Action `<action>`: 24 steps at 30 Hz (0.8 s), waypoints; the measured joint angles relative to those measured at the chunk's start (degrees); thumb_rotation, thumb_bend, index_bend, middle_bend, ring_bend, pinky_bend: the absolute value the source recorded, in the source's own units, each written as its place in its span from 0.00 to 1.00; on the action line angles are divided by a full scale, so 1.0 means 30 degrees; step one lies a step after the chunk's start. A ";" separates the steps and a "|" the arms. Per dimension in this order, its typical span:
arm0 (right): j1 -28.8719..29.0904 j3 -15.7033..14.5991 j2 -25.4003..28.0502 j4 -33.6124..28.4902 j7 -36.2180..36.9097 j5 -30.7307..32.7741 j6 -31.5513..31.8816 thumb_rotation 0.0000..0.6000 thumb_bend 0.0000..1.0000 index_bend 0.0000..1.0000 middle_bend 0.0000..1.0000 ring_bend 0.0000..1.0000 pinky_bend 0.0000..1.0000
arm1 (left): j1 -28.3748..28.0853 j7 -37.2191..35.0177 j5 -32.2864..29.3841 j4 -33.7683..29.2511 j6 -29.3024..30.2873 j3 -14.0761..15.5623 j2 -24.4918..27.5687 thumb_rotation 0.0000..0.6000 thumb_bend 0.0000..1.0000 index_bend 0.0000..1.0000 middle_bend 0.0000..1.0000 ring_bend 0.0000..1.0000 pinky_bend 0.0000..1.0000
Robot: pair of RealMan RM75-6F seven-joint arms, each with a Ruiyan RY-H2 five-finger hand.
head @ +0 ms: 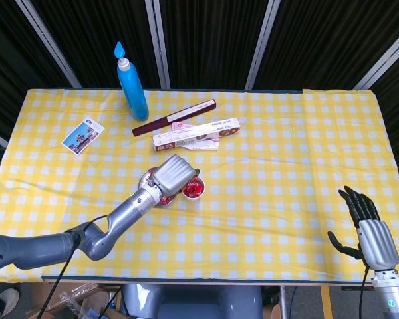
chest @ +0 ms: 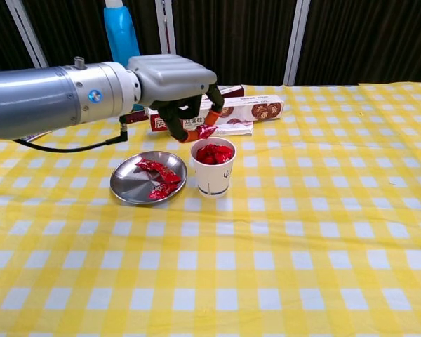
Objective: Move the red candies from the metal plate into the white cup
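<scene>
A postcard (head: 83,135) lies at the far left of my yellow checked surface (chest: 302,232), with a blue bottle (head: 131,81) standing at its 2 o'clock near the back edge. The metal plate (chest: 130,189) sits near the middle of the cloth, several red candies (chest: 158,175) lying in it. My left hand (chest: 174,81) hangs just above the white cup (chest: 212,177), fingers curled downward and pinching one red candy (chest: 205,130) at their tips, directly over the cup's rim in the chest view. The cup stands just beside the plate at its 3 o'clock, upright and heaped with red candies. At 12 o'clock from the cup lie a long foil box (head: 196,133) and, beyond it, a dark maroon box (head: 175,117), both angled across the cloth. Far over at the cloth's near right corner, my right hand (head: 367,222) hovers above the surface, fingers extended and apart, thumb out to the side, holding nothing.
</scene>
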 measured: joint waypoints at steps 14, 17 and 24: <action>-0.0001 -0.0013 0.0019 -0.0035 0.0013 -0.0061 0.0036 1.00 0.39 0.00 0.00 0.00 0.00 | -0.0662 0.2017 -0.2199 0.0869 0.0000 0.0183 -0.1425 1.00 0.26 0.43 0.94 0.97 1.00; -0.0024 -0.0008 0.0016 -0.0042 0.0004 -0.0041 0.0070 1.00 0.39 0.00 0.00 0.00 0.00 | -0.0622 0.2103 -0.2266 0.0768 0.0315 0.0182 -0.1451 1.00 0.26 0.38 0.93 0.97 1.00; -0.0012 -0.0019 0.0004 -0.0026 0.0005 -0.0056 0.0046 1.00 0.39 0.00 0.00 0.00 0.00 | -0.0346 0.1614 -0.2133 -0.0168 0.1176 -0.0206 -0.0820 1.00 0.25 0.34 0.93 0.97 1.00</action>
